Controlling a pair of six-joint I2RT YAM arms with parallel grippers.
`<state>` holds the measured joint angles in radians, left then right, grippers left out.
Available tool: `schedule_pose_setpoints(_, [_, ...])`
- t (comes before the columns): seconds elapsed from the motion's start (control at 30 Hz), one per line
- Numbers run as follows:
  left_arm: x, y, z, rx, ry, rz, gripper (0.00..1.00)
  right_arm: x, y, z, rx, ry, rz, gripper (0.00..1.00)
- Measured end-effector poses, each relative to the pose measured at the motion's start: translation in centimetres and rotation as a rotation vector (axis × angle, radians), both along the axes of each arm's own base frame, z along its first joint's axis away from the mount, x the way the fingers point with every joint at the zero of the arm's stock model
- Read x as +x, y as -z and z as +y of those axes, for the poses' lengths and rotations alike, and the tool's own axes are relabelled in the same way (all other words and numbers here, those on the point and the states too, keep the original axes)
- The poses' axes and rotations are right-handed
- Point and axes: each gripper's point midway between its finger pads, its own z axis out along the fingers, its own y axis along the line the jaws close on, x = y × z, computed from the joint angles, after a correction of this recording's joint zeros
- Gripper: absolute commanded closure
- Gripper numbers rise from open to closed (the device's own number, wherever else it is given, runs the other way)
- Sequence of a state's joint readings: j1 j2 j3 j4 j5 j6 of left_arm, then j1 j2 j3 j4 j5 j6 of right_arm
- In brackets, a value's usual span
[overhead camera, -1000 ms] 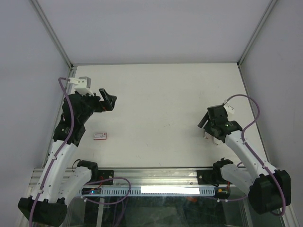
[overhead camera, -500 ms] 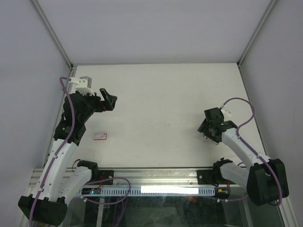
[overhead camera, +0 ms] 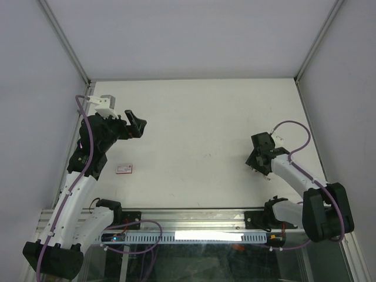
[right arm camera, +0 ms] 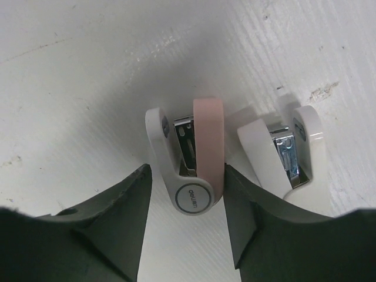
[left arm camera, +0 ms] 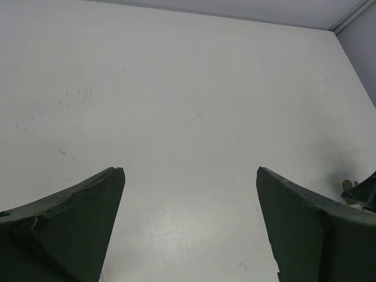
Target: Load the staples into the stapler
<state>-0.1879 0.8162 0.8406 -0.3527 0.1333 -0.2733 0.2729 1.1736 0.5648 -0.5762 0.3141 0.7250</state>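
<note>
The stapler (right arm camera: 208,135), pale pink and white, lies on its side on the table between the fingers of my right gripper (right arm camera: 187,176). The jaws are open around it: the right finger touches the pink side and the left finger stands a little apart from the white side. In the top view the right gripper (overhead camera: 256,162) is down at the table on the right. My left gripper (overhead camera: 136,124) is open and empty, held above the table at the left, and it also shows in the left wrist view (left arm camera: 189,173). The staples are in the small red-and-white box at the left.
A second white piece with a shiny metal insert (right arm camera: 285,153) lies just right of the stapler, beside the right finger. A small flat red-and-white box (overhead camera: 124,169) lies near the left arm. The enclosure's walls stand close on both sides.
My right gripper has moved a little left and down onto the table, its wrist turning. The left arm has barely moved.
</note>
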Motion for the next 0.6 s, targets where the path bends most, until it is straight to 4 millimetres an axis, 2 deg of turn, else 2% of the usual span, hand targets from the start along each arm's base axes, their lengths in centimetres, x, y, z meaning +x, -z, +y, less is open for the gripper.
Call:
schedule_pose_setpoints(0.17, [0.0,0.0,-0.1,0.0,0.003,0.002,0.01,0.1,0.4,0.2,0.009,-0.014,0.006,0.61])
schedule_pose_setpoints(0.33, [0.0,0.1,-0.1,0.0,0.003,0.002,0.01,0.5,0.3,0.5,0.019,-0.041,-0.004,0.81])
schedule_pose_setpoints(0.43, [0.0,0.1,-0.1,-0.001,0.003,0.003,0.01,0.6,0.3,1.0,0.036,-0.069,-0.006,0.98])
schedule_pose_setpoints(0.6, [0.1,0.5,-0.2,-0.02,0.002,0.021,0.08,0.8,-0.4,2.3,0.087,-0.161,-0.026,1.0])
